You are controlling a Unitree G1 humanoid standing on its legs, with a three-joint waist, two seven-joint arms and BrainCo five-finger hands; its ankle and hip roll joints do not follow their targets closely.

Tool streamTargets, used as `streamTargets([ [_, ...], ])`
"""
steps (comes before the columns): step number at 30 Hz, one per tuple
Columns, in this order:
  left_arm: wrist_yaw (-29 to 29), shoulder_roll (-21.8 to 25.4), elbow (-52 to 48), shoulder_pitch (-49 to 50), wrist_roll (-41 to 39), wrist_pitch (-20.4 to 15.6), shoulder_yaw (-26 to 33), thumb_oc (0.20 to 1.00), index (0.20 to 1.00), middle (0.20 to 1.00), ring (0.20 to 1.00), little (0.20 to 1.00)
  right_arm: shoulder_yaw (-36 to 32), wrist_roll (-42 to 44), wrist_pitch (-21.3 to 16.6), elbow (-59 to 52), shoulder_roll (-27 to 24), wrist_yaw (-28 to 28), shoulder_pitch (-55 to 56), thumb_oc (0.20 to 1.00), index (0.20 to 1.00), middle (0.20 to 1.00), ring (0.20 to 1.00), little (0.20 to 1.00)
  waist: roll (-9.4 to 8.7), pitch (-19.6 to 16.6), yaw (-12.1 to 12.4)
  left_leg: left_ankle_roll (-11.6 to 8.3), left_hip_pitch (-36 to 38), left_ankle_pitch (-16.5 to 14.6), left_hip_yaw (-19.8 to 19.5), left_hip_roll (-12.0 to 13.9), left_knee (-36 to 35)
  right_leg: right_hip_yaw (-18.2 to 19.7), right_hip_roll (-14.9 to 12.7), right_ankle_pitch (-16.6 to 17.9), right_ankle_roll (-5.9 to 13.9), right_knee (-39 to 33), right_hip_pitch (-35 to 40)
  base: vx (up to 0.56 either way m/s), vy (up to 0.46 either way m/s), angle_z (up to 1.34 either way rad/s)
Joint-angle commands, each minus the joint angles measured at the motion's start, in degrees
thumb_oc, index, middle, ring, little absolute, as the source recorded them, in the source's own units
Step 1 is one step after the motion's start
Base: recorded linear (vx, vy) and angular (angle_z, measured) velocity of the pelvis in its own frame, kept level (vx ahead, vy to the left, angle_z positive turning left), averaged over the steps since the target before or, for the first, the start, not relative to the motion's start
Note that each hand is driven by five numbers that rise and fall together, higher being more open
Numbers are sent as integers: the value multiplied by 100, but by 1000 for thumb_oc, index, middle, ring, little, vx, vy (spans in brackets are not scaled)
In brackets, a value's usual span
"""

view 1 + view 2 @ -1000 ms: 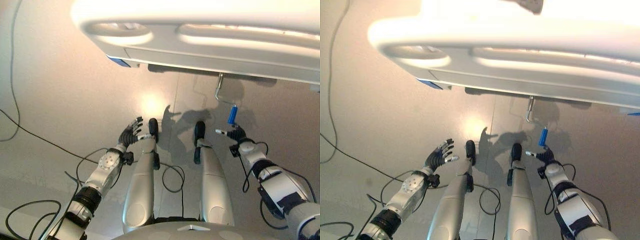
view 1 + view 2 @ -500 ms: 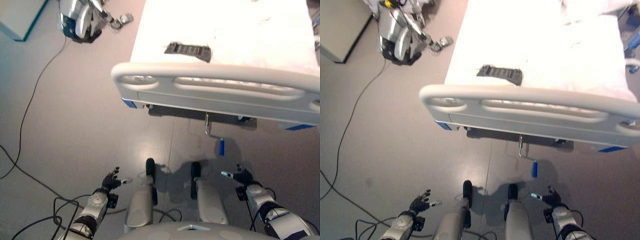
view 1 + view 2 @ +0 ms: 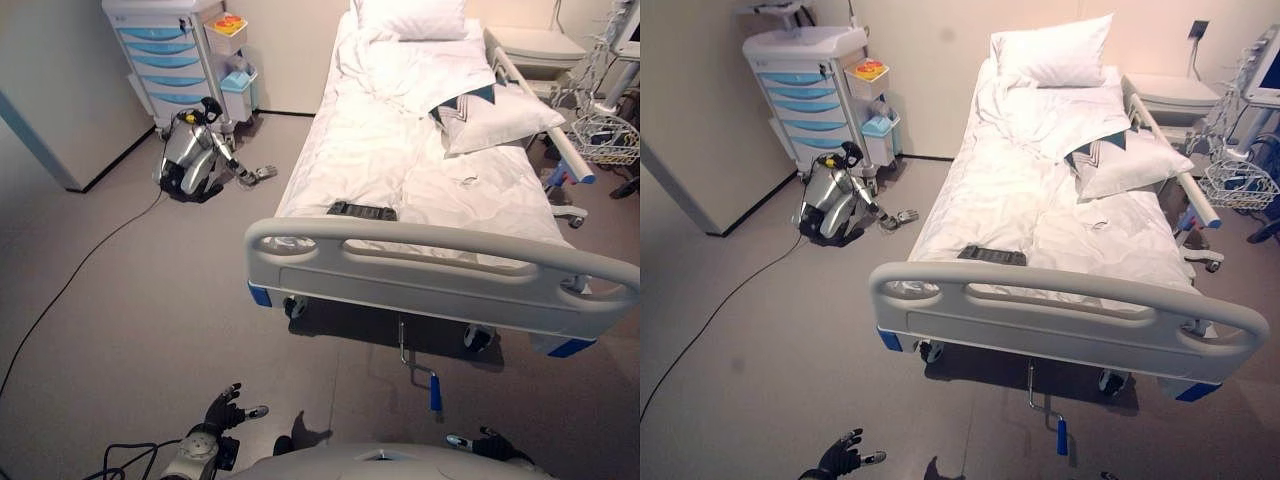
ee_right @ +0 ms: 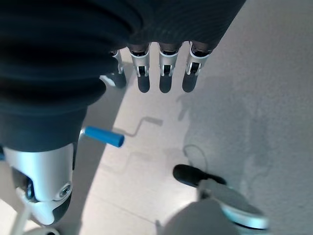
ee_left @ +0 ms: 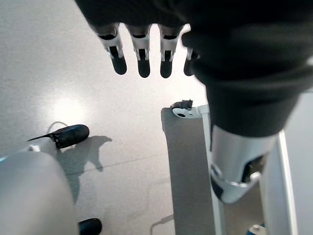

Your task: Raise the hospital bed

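The hospital bed [image 3: 430,190] stands ahead with white sheets and pillows, its grey footboard [image 3: 440,270] facing the robot. Under the footboard a metal crank [image 3: 412,362] hangs down, ending in a blue handle [image 3: 435,393] just above the floor. The left hand [image 3: 228,410] hovers well above the floor, fingers relaxed and spread, grasping nothing. The right hand [image 4: 164,73] also hangs free near the blue handle, fingers straight, not touching it. A dark remote [image 3: 362,211] lies on the bed. A drawer cart [image 3: 165,55] stands by the wall.
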Motion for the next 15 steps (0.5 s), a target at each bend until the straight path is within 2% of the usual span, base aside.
streamTargets([
  [1,115,-26,240,-365,238,-63,261,1000,1000,1000,1000,1000,-139,283,-149,7,129,-114,-378,1000,1000,1000,1000,1000,-170,161,-4,111,364,-333,319,-234,10,12,-161,180,527,90,-133,-1,21,-13],
  [6,267,-147,422,-350,228,-71,345,1000,1000,1000,1000,1000,-218,665,-354,-219,229,-117,-225,1000,1000,1000,1000,1000,-173,124,-53,136,481,-370,375,-248,10,87,-175,198,507,79,-19,11,23,-6],
  [15,127,-201,240,-476,482,-121,15,1000,1000,1000,1000,1000,-71,580,-331,-141,224,0,-258,1000,1000,1000,1000,1000,-173,59,-53,161,598,-459,400,-258,10,111,-235,182,517,54,86,21,17,-3],
])
